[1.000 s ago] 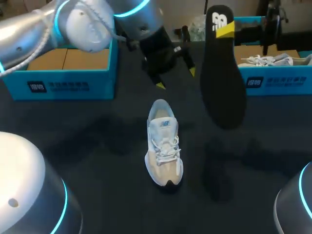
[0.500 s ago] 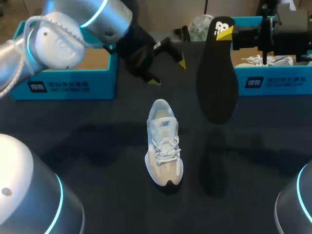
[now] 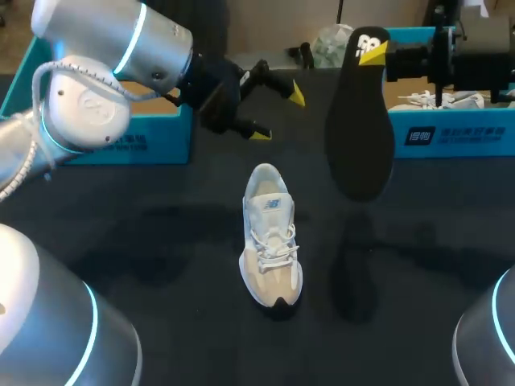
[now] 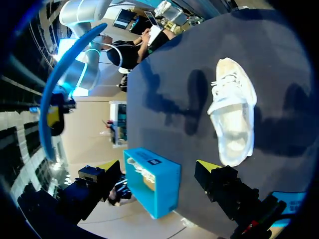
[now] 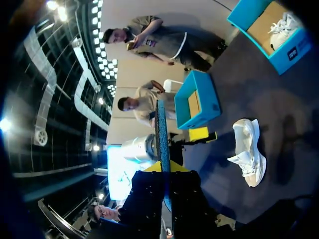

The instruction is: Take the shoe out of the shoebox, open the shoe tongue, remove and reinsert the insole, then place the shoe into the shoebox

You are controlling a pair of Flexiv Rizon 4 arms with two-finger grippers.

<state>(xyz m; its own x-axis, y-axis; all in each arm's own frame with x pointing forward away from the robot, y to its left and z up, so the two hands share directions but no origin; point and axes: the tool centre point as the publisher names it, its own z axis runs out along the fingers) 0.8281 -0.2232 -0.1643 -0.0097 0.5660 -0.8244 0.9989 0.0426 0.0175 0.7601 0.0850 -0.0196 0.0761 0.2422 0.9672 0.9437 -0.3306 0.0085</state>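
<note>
The white and beige shoe (image 3: 270, 237) lies on the dark table, toe toward me, with nothing touching it. My right gripper (image 3: 372, 51) is shut on the heel end of the black insole (image 3: 360, 129), which hangs in the air to the right of the shoe. Seen from the right wrist, the insole (image 5: 161, 139) stands edge-on between the yellow fingertips (image 5: 149, 168), with the shoe (image 5: 248, 149) below. My left gripper (image 3: 278, 114) hovers open and empty behind the shoe. From the left wrist the shoe (image 4: 232, 109) lies ahead of the gripper (image 4: 157, 167).
An open blue shoebox (image 3: 121, 141) stands at the back left, partly behind my left arm. A second blue box (image 3: 451, 133) at the back right holds another white shoe (image 3: 438, 99). A crumpled clear bag (image 3: 330, 40) lies at the back.
My left arm has drawn back toward the left, its open gripper turning and rising away from the shoe. The right gripper shifted the insole slightly left, then held still.
</note>
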